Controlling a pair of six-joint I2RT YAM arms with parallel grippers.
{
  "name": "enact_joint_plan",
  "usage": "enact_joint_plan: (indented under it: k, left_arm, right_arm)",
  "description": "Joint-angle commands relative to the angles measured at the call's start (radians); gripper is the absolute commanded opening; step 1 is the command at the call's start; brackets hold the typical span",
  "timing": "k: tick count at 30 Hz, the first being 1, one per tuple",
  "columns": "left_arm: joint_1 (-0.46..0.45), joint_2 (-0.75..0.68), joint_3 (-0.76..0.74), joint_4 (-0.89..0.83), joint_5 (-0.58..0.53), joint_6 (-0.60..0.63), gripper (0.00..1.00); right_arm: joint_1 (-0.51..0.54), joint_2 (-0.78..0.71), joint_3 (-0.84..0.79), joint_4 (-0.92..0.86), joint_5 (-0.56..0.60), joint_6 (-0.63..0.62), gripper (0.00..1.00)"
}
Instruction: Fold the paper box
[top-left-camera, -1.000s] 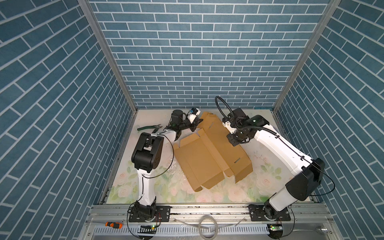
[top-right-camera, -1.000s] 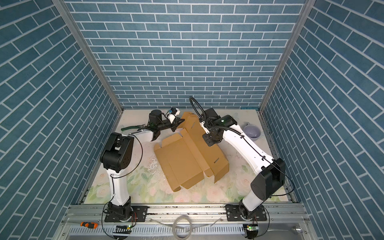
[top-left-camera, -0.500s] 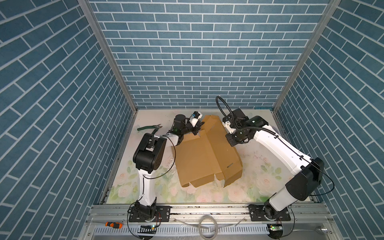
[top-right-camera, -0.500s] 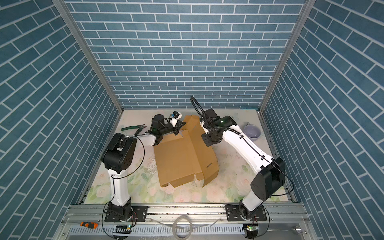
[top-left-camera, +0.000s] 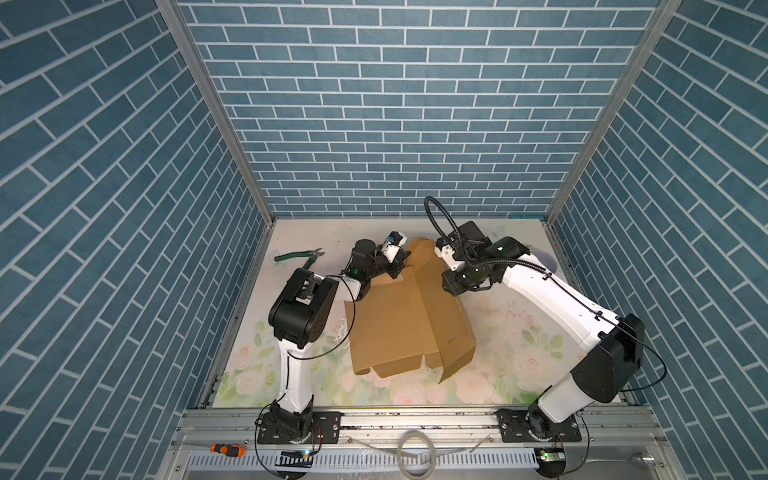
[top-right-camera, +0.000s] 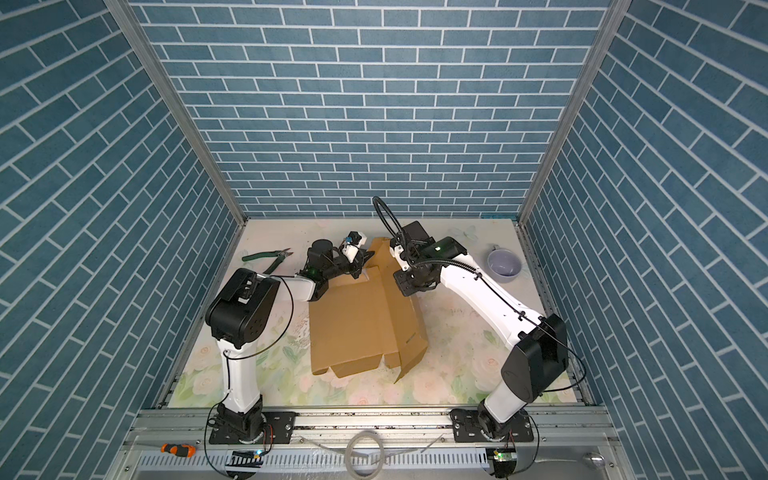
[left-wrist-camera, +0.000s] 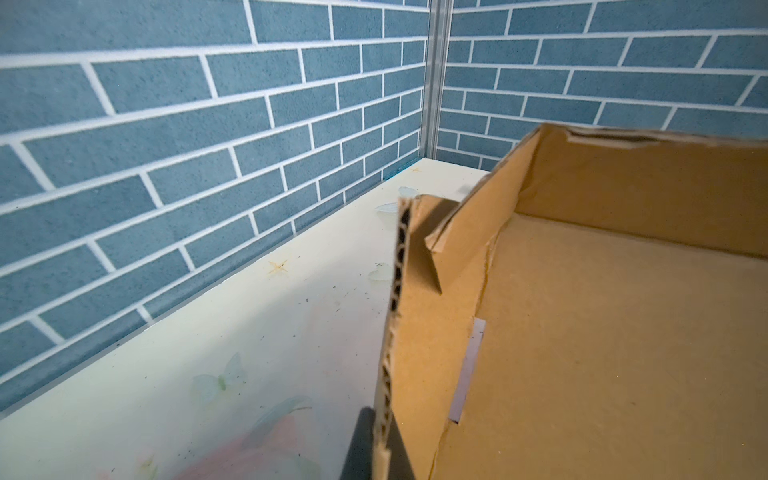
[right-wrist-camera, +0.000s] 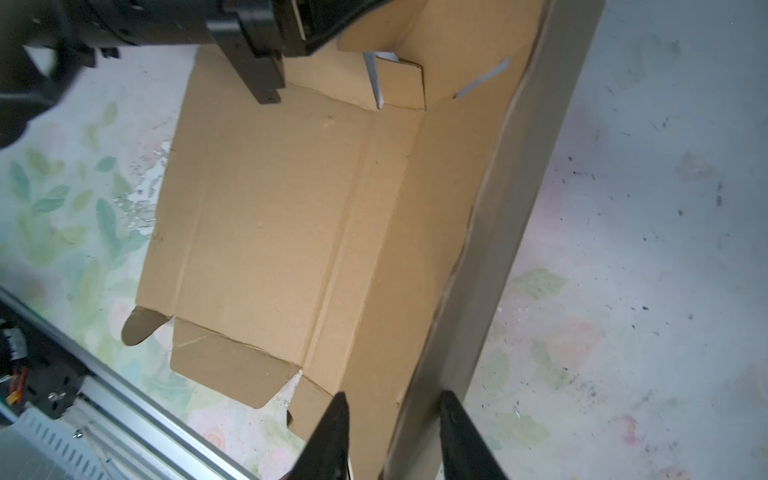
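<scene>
Showing fold-stage hazards, read left to right; green-handled pliers (top-left-camera: 297, 255) lying near the left wall, apart from the work, a snag only for a wide elbow swing; left gripper (top-left-camera: 398, 269) closed tight on a far-end flap of the paper box (top-left-camera: 399, 328), corrugated edge running straight into the pinch in the left wrist view; likely failure here: tearing or creasing the flap off its score line if pulled sideways rather than about the hinge; box lying mid-table on the floral mat (top-left-camera: 519, 353), main panels flat, right side panel raised at a slant, near-end tabs unfolded and close to the front rail (top-left-camera: 415, 409); little room toward that rail, more toward the back wall (top-left-camera: 407, 124); right gripper (right-wrist-camera: 395, 395) with jaws parted, astride the raised panel's top edge, no confirmed hold on it; probable slips: panel springing back down once unsupported, or the whole sheet sliding on the mat under a one-sided push; lilac cup (top-right-camera: 503, 264) well to the right, bare mat between it and the box, ample for a right-arm retreat.
</scene>
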Motion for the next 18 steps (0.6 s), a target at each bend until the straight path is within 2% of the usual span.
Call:
enact_joint_plan:
  k: [1, 6, 15, 18]
  left_arm:
    - [-0.005, -0.032, -0.023, 0.056, -0.009, -0.015, 0.0]
    - [-0.005, -0.027, -0.044, 0.091, -0.015, -0.037, 0.0]
    - [-0.005, -0.026, -0.078, 0.119, -0.037, -0.032, 0.0]
    - [-0.006, -0.02, -0.078, 0.13, -0.04, -0.04, 0.0]
  right_arm:
    - [-0.059, -0.024, -0.008, 0.057, -0.201, 0.095, 0.4]
    - [-0.152, -0.039, -0.079, 0.178, -0.334, 0.226, 0.43]
    - [-0.3, -0.108, -0.261, 0.51, -0.593, 0.52, 0.42]
    - [-0.321, -0.105, -0.289, 0.564, -0.64, 0.583, 0.4]
